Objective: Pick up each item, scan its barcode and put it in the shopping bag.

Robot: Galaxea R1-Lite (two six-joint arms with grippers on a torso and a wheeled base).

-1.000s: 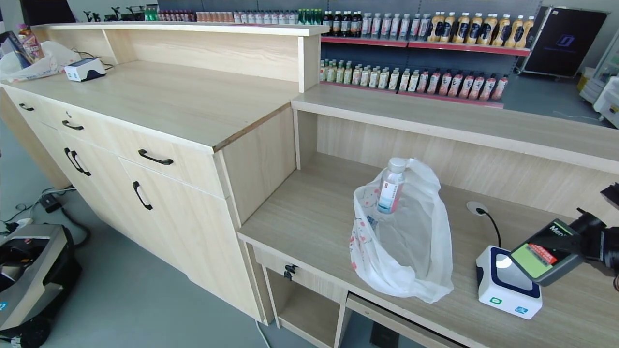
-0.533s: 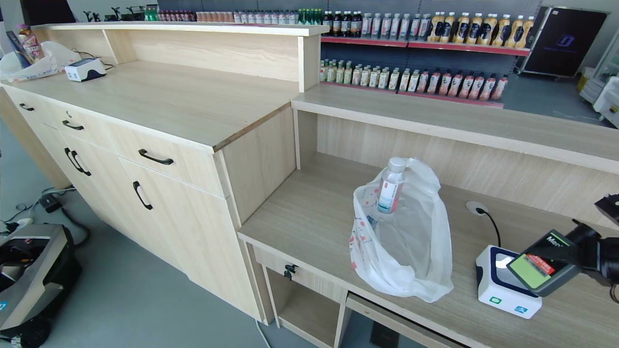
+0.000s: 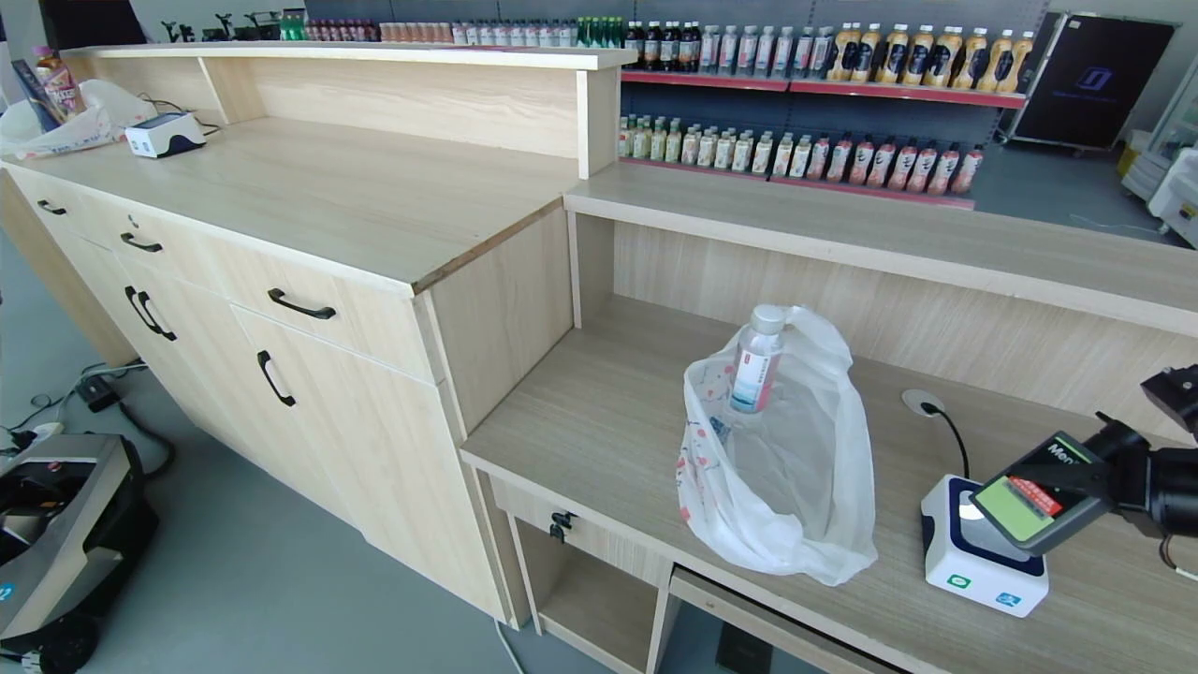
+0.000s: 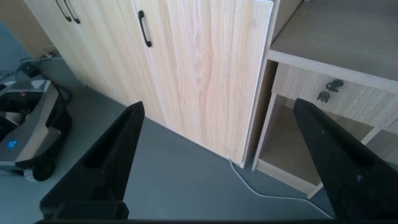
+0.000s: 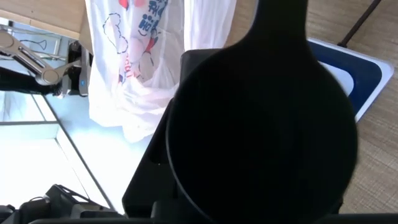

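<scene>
My right gripper (image 3: 1086, 473) is shut on a dark box with a green and red label (image 3: 1018, 501). It holds the box tilted just above the white and blue barcode scanner (image 3: 983, 566) at the right of the lower counter, label side facing up. Left of the scanner stands the white shopping bag (image 3: 781, 477), with a clear bottle (image 3: 756, 360) upright inside it. The bag (image 5: 140, 62) and a corner of the scanner (image 5: 364, 84) also show past the held box in the right wrist view. My left gripper (image 4: 217, 162) hangs open over the floor beside the cabinet.
A black cable runs from a grommet (image 3: 922, 402) to the scanner. The raised counter (image 3: 374, 206) on the left carries a second scanner (image 3: 164, 134) and another bag (image 3: 65, 126). Drink shelves (image 3: 796, 84) line the back wall. Bare counter lies left of the shopping bag.
The right gripper dipped the box toward the scanner, then raised it a little and shifted it left over the scanner window. The bag, bottle and left arm stayed put.
</scene>
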